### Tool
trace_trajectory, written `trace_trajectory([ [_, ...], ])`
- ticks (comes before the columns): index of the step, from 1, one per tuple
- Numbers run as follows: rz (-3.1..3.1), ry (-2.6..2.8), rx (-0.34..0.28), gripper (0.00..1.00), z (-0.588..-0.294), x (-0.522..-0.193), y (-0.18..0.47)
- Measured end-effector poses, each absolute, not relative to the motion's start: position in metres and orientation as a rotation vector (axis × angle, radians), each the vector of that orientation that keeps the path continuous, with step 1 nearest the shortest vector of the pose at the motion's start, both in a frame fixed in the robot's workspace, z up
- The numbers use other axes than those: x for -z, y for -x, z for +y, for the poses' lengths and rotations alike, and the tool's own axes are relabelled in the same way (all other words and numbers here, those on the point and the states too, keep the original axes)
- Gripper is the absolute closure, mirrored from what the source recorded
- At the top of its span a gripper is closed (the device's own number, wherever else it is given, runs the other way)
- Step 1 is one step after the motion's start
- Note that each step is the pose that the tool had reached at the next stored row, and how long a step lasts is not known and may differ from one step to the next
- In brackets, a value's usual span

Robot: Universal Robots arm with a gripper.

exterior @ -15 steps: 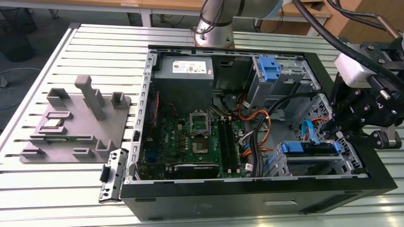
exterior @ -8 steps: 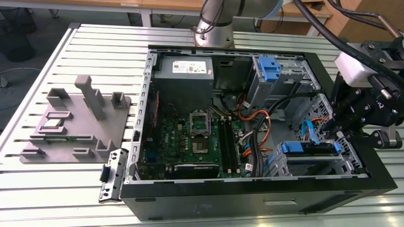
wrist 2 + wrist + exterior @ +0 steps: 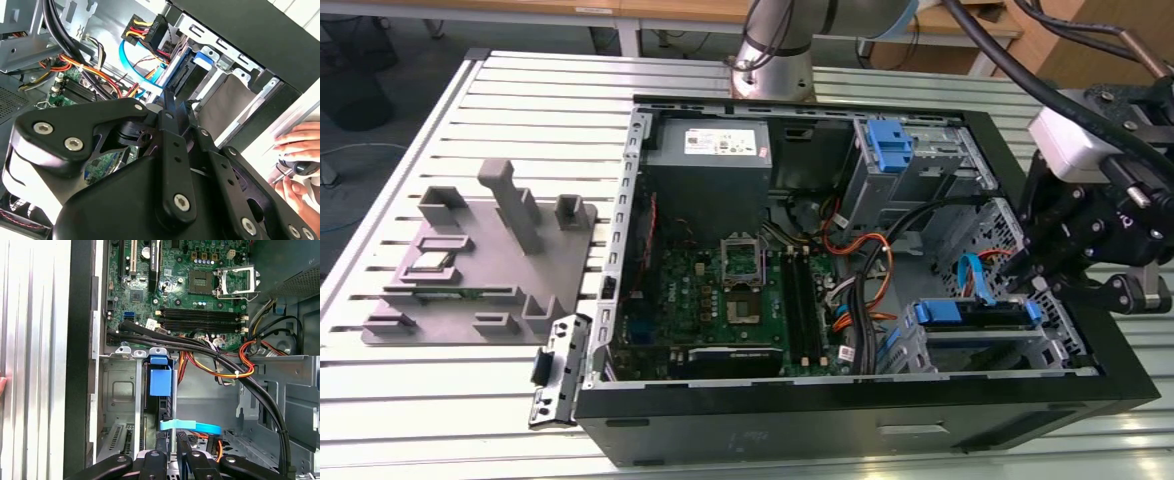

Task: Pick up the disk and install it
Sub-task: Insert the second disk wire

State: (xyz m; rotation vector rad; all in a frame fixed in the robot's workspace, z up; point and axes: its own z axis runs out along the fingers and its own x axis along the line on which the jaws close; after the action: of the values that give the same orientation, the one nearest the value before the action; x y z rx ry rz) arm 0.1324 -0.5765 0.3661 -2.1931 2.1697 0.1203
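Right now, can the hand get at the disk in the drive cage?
Probably yes. In the first wrist view the hand sits right by the disk in its cage; a flat blue cable crosses close by and might snag, while the black cables run clear.

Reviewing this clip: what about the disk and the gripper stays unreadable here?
- Disk: first wrist view shows one edge and its blue rail; the label face is hidden in the drive cage.
- Gripper: in both wrist views its black linkage hides what the jaws hold.
- Hand: cut off by the second wrist view's edge.
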Motion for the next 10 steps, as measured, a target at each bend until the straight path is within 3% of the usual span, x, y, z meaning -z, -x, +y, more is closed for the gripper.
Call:
trace_trajectory([
  [10, 2.169, 2.193, -0.121, 0.77, -0.5765, -0.3684, -0.1324],
])
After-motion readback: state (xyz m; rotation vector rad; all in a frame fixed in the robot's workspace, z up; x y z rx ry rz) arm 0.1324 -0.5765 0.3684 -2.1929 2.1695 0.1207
